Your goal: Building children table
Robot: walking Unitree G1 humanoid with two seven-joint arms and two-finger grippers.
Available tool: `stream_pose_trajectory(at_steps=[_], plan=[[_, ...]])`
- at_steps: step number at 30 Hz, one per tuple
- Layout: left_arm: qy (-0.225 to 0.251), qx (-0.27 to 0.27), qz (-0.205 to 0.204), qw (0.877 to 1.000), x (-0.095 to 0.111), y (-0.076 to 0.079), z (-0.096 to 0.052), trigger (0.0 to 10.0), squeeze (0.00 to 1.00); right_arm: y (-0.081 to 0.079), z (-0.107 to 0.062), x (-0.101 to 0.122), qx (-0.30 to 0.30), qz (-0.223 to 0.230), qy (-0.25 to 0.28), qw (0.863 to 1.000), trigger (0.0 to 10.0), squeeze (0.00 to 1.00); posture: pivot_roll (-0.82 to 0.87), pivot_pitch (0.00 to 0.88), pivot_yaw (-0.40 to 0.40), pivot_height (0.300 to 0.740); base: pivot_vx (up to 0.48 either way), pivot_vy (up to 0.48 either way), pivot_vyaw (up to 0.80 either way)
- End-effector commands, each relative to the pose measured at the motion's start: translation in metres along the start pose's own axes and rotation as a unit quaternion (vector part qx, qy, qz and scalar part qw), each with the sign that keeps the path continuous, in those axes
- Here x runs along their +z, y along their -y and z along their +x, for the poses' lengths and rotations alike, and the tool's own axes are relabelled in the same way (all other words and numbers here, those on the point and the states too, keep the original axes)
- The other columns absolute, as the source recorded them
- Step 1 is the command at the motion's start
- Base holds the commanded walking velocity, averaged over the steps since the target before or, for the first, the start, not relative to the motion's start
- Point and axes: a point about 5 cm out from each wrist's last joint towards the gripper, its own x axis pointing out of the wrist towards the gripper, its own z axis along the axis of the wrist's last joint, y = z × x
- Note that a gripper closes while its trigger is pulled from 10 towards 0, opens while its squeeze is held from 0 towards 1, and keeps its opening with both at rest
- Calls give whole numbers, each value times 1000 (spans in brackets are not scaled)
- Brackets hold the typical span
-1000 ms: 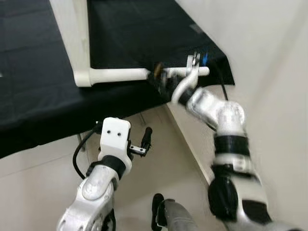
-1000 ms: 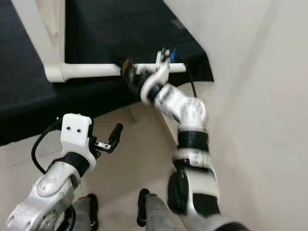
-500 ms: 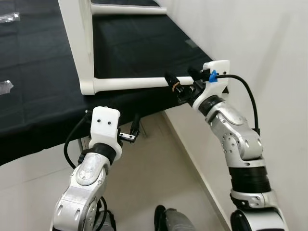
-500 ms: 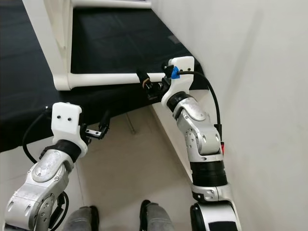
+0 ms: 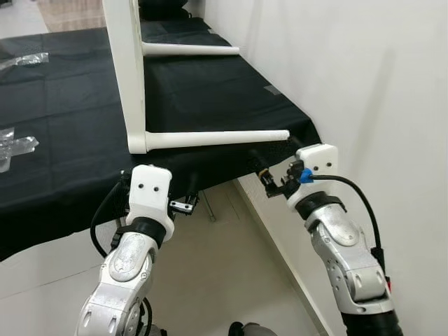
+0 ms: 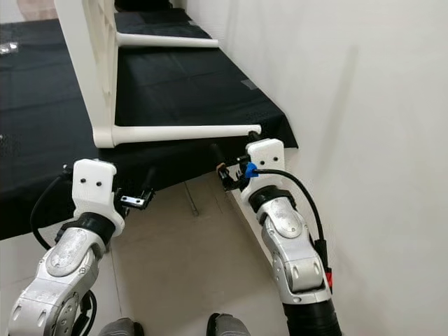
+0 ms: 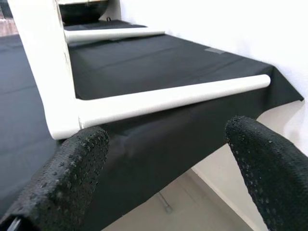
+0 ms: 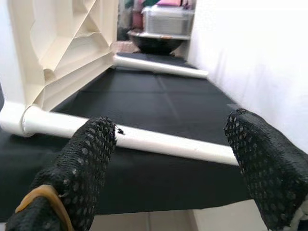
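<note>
Black cloth (image 5: 63, 140) covers the bench where the white table (image 5: 129, 77) lies on its side with 2 legs (image 5: 217, 138) sticking out, while the left gripper (image 5: 187, 199) and right gripper (image 5: 274, 183) wait below, fingers spread apart, holding nothing.

Silver arms, white wrists, black cables

Table top (image 5: 126, 63) on edge on cloth (image 5: 63, 140), legs (image 5: 217, 138) pointing right twd wall (image 5: 350, 70).
</note>
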Motion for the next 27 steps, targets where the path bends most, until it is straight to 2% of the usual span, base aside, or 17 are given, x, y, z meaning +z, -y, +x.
stream_pose_trajectory(at_steps=[1, 6, 11, 16, 23, 27], plan=[[5, 5, 6, 1000, -1, -1, 3, 10000, 0, 9, 4, 10, -23, -8, 25, 999, 10000, 0, 40, 42, -55, 740, 0, 0, 0], [17, 6, 10, 1000, 2, -2, 8, 10000, 0, 15, 14, 22, -39, -18, 53, 998, 10000, 0, 42, 31, -60, 740, 0, 0, 0], [19, 8, 12, 1000, 1, -3, 8, 10000, 0, 14, 18, 27, -38, -22, 66, 997, 10000, 0, 42, 29, -61, 740, 251, 0, 0], [20, 4, 18, 1000, 1, -1, 7, 10000, 0, 3, 11, 12, -18, -17, 43, 999, 10000, 0, 47, 25, -64, 740, 250, 0, 0], [20, 5, 14, 1000, -1, -1, 7, 10000, 0, 1, 10, 10, -19, -12, 39, 999, 10000, 0, 44, 20, -61, 740, 262, 0, 0], [17, 20, 6, 1000, -1, -5, 9, 10000, 0, -1, 12, 10, -14, -9, 39, 999, 10000, 0, 43, 19, -65, 740, 0, 0, 0]])
